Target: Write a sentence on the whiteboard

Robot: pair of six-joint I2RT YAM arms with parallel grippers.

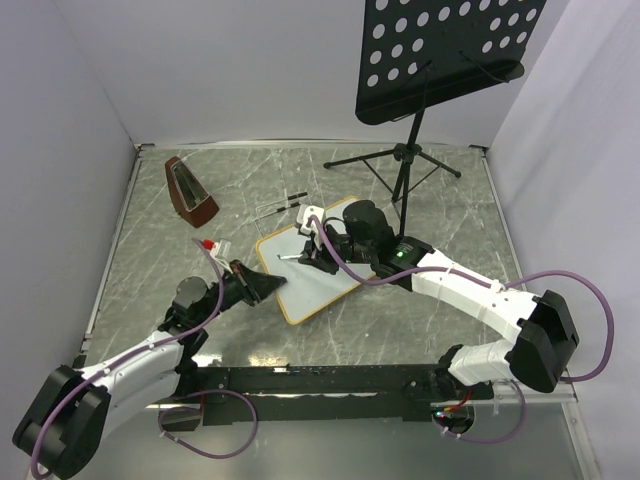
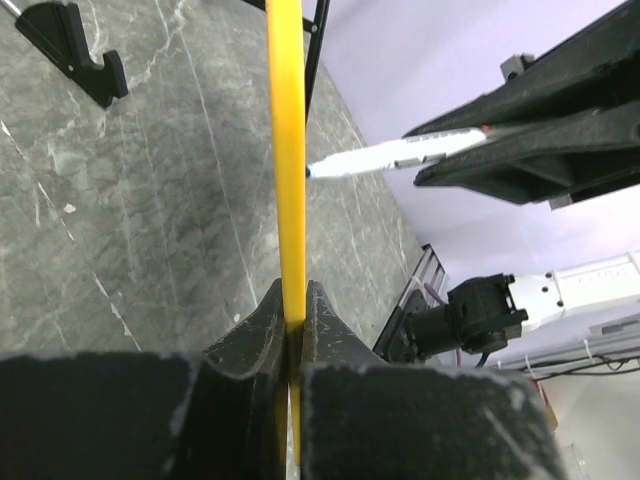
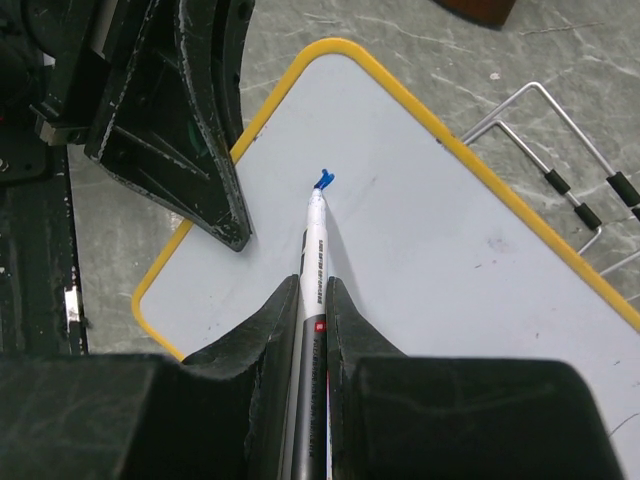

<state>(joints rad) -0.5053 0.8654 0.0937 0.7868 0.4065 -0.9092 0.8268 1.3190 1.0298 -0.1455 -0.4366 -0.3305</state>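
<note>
- I am clamping my left gripper (image 1: 268, 288) shut on the whiteboard (image 1: 300, 285), pinching its yellow frame at the near-left edge.
- In my left wrist view, my fingers (image 2: 262, 335) are pressing on both sides of the frame (image 2: 286, 150), which is running straight up between them.
- I am gripping a marker (image 3: 312, 250) in my right gripper (image 3: 313, 290), jaws closed tight on its white barrel.
- The marker is pointing away from my right wrist and its blue tip is touching the white surface, near the board's left end.
- A small blue mark (image 3: 323, 180) is showing on the board right at the tip.
- The whiteboard is held up above the grey marbled table (image 1: 140, 260), turned at an angle, roughly in the middle between my two arms.
- My right gripper is hovering over the far-right part of the board, while my left one is reaching in from the near-left side.
- From my right wrist, I am seeing my left gripper (image 3: 180, 120) just beside the marker tip, apart from it.
- A thin wire piece with black-tipped ends (image 3: 588, 215) is lying on the table just beyond the board's far edge.
- A brown metronome (image 1: 190, 190) is standing at the far left, well apart from the board.
- A black perforated music stand (image 1: 440, 50) is standing at the far right of the table.
</note>
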